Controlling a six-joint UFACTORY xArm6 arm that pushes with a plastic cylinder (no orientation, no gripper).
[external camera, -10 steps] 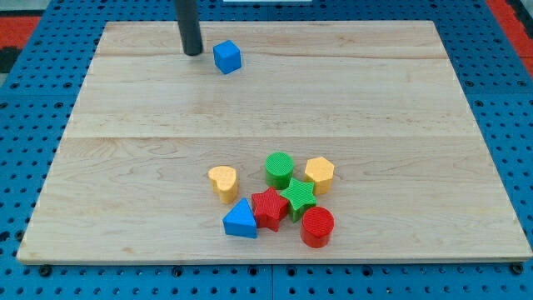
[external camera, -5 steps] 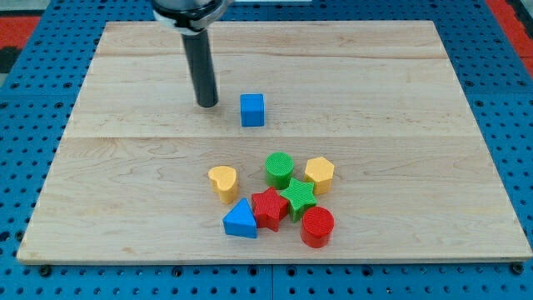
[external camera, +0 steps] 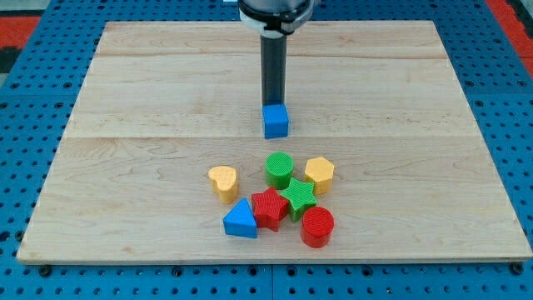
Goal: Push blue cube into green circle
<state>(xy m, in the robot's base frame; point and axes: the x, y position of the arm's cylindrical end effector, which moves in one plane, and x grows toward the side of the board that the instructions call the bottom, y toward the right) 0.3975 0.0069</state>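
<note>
The blue cube [external camera: 276,121] sits near the middle of the wooden board [external camera: 125,150]. My tip [external camera: 272,106] is low at the cube's far side, just behind it in the view. The green circle [external camera: 279,169] stands below the cube, a short gap apart, at the top of a cluster of blocks.
Around the green circle are a yellow hexagon [external camera: 319,175], a green star [external camera: 298,197], a red star [external camera: 269,207], a red cylinder [external camera: 317,227], a blue triangle [external camera: 240,220] and a yellow heart [external camera: 222,182].
The blue cube has moved down and to the right, from the board's top toward the green circle. My tip went from the cube's left to just behind it.
</note>
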